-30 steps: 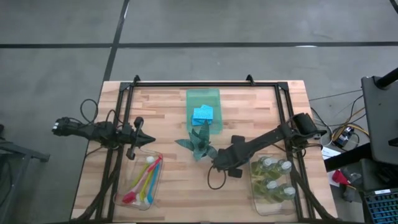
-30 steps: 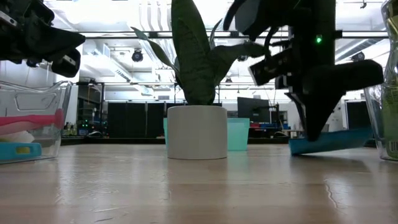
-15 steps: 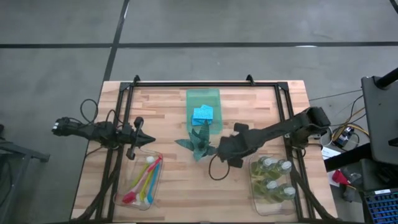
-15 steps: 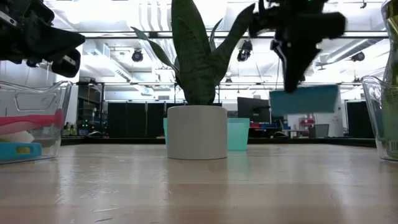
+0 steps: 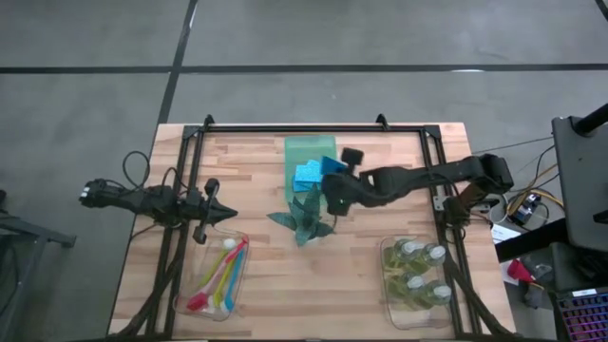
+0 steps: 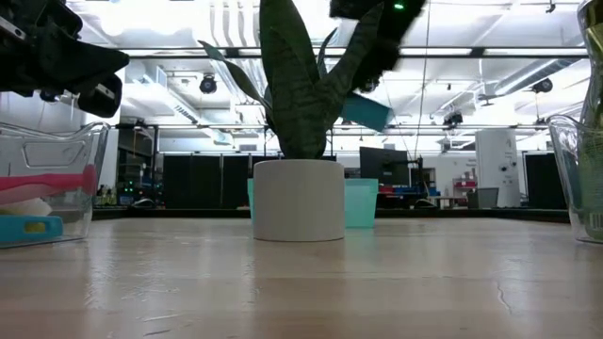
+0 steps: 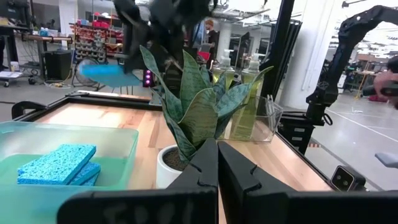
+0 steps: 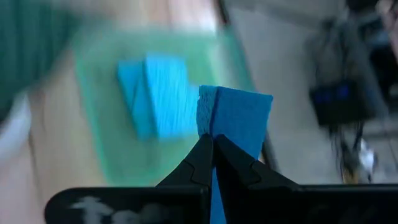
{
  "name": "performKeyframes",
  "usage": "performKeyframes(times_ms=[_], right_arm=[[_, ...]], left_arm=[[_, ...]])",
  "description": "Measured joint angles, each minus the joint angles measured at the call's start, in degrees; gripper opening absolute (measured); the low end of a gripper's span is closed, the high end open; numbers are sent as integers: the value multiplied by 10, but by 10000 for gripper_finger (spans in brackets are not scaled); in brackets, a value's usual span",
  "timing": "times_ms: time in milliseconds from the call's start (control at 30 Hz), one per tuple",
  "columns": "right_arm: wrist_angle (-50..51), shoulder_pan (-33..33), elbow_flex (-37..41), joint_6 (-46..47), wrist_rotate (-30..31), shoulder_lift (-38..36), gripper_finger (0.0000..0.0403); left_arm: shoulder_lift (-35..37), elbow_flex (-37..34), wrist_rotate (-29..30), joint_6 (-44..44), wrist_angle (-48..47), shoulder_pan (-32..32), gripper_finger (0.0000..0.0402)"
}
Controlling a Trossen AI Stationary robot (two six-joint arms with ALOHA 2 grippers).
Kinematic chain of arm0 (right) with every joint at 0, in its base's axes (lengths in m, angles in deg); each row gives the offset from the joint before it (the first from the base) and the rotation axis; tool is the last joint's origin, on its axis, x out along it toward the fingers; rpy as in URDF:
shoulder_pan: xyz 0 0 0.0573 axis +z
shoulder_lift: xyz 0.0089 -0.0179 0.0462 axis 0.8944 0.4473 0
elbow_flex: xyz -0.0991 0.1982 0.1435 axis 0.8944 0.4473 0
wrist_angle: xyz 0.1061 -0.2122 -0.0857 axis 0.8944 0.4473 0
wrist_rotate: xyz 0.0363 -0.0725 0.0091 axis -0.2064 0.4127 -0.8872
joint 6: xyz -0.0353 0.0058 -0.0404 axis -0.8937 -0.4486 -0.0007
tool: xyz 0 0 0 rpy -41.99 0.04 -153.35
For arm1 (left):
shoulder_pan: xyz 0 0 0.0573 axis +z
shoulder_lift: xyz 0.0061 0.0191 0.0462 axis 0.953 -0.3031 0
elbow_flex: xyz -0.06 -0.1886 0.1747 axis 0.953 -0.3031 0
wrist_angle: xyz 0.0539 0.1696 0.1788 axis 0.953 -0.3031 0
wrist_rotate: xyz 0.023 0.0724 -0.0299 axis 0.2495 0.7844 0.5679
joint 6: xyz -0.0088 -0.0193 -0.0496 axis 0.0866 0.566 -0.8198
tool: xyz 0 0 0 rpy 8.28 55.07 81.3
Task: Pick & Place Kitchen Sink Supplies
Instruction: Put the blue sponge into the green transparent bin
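With brushes (image 5: 218,274) and bottles (image 5: 418,275) binned, the right gripper (image 8: 211,144), jaws clamped on a blue sponge (image 8: 239,118), is hovering over the green tray (image 5: 312,150) while the left gripper (image 5: 228,213) is waiting, jaws together.

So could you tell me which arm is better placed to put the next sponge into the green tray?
The right: its gripper is shut on a blue sponge beside the green tray; the left gripper waits shut near the brush bin.
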Motion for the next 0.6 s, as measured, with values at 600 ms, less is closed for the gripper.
performKeyframes(times_ms=[600], right_arm=[[-315, -122, 0, -220, -125, 97, 8]], left_arm=[[0, 0, 0, 0, 0, 0, 0]])
